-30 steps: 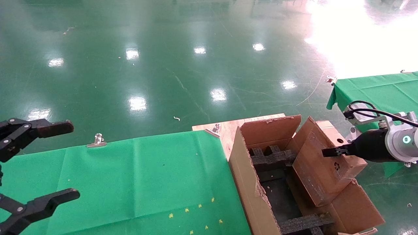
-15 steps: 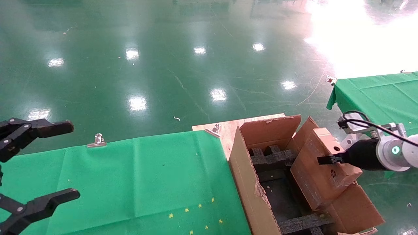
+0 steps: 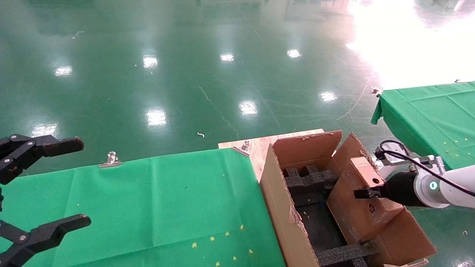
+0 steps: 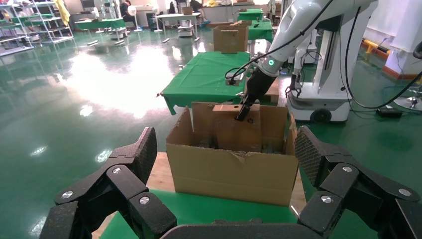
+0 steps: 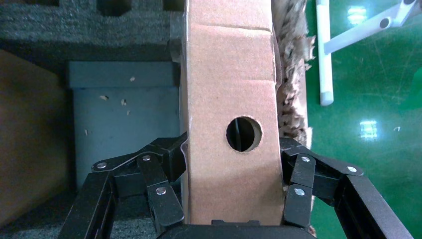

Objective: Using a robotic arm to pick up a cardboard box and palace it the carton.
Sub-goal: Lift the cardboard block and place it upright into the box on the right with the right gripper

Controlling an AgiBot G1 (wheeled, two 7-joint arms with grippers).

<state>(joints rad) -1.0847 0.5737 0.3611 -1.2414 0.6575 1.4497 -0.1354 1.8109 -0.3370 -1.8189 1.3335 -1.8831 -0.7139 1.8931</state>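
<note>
Lower now than a second ago, the box has sunk deeper into the carton, and the right arm has dropped with it. It stands on edge against the carton's right wall, over the black foam, its upper end above the rim. The right tool pinches it by its two broad faces.

Plain brown board makes up the box, flat and rectangular, with a round hole in its narrow side. Torn, fuzzy flap edges mark the corrugated carton; the foam is coarse and notched.

The right wrist view shows the pads pressed to both faces and a grey floor panel between the foam blocks. From the left wrist view the carton's front wall and the white arm reaching down into it are seen.

At the head view's left edge the left tool hangs spread wide over the green-clothed table.
</note>
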